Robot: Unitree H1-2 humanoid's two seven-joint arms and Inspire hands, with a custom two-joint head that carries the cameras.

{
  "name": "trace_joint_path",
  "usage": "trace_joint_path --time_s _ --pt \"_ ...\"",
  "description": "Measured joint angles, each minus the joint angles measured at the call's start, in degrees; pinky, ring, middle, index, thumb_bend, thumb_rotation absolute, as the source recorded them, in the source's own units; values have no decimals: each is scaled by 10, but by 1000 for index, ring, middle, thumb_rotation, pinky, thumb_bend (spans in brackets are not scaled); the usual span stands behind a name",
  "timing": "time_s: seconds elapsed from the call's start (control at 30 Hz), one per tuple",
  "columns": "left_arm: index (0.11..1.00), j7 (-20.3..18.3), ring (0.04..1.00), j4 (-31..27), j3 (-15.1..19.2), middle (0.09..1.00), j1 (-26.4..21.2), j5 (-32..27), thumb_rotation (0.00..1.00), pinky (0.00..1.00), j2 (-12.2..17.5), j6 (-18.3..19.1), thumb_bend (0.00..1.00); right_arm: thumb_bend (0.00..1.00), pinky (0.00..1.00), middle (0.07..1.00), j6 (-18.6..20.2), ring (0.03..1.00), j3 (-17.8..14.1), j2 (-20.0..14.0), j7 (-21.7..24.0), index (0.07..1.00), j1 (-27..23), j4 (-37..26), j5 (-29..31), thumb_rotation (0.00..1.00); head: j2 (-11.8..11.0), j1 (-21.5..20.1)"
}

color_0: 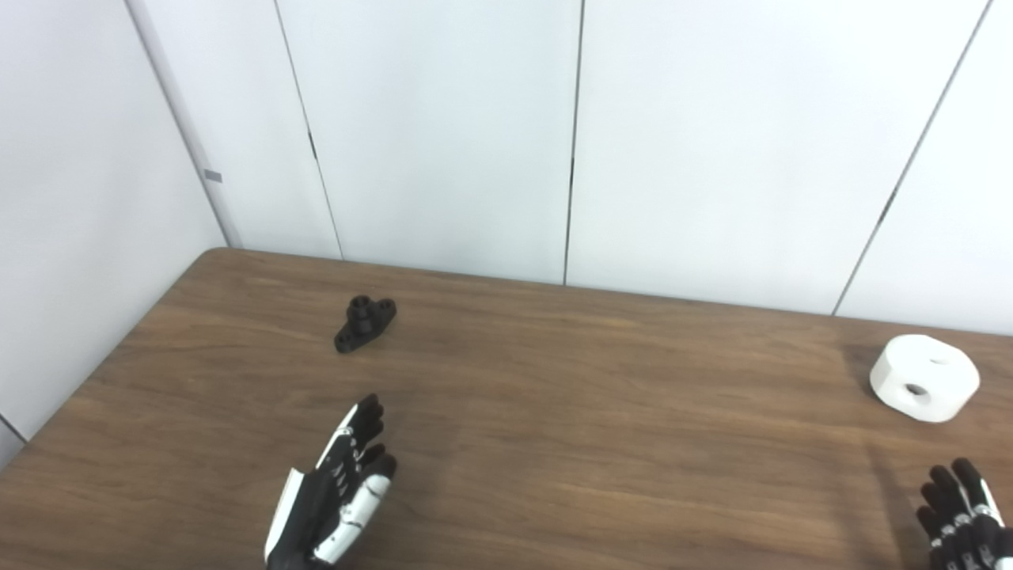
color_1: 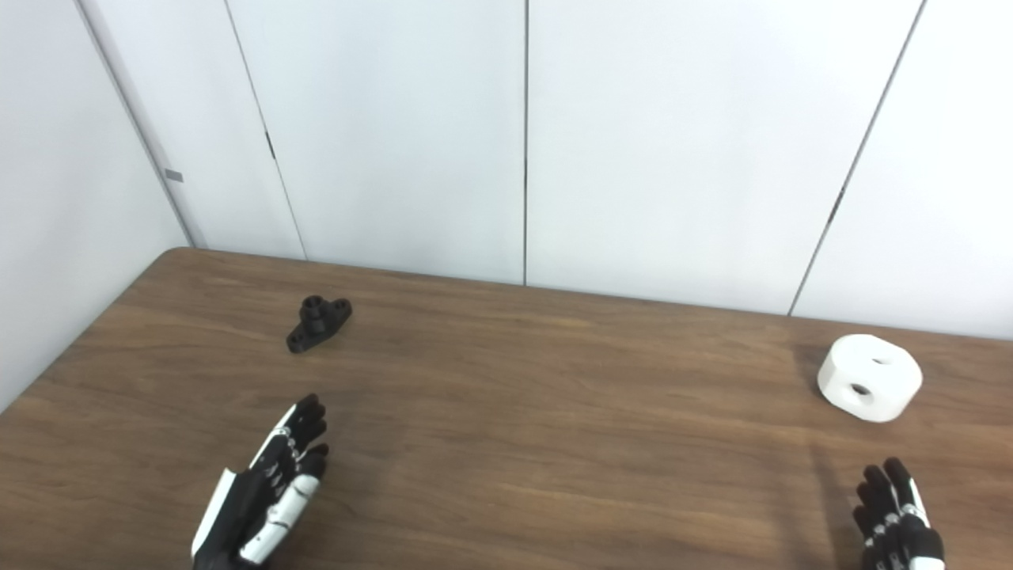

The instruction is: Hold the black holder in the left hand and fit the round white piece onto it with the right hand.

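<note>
Two parts lie on the wooden table [color_0: 506,443], and we hold neither: our left hand [color_0: 336,491] hovers with its fingers [color_0: 366,419] extended and apart, empty, on the near side of the black holder [color_0: 364,322], which sits towards the table's far left corner. Our right hand [color_1: 898,518] is also empty, its fingers spread and pointing up, near the round white piece [color_1: 869,377], which rests well to the right of the holder with two holes showing in its top. We judge the first reach is due: we should carry the left hand forward over the holder, close around its flat base rather than its raised centre boss, and leave that boss exposed so the white piece can seat on it.
</note>
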Motion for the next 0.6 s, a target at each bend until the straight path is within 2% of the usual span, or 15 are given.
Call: trace_joint_path --time_s 0.07,0.17,0.27,0.37,0.5,0.6 --pt "949 6 942 -25 5 947 0 27 566 916 1 21 746 522 1000 961 0 977 1 0 0 970 1 0 -2 991 1 -1" --pt "951 8 962 -51 16 961 -8 48 467 914 4 43 809 534 1000 963 0 975 1 0 0 974 3 -1 -6 986 -3 -3" --pt "943 9 964 -67 29 960 -31 62 448 892 9 86 869 543 1000 958 0 972 1 0 0 968 3 -1 -6 981 -4 -4" --pt "943 9 941 -85 37 961 -65 114 436 854 25 128 854 539 1000 955 0 972 1 1 0 963 3 -1 -7 993 -2 -4" --pt "951 5 889 -93 48 932 -103 124 436 793 42 173 863 513 1000 949 -1 961 1 1 0 957 2 -1 -7 1000 2 -5" --pt "961 1 938 -88 51 955 -118 132 437 884 48 201 853 526 1000 953 -2 973 2 2 0 957 2 -1 -7 995 2 -6"
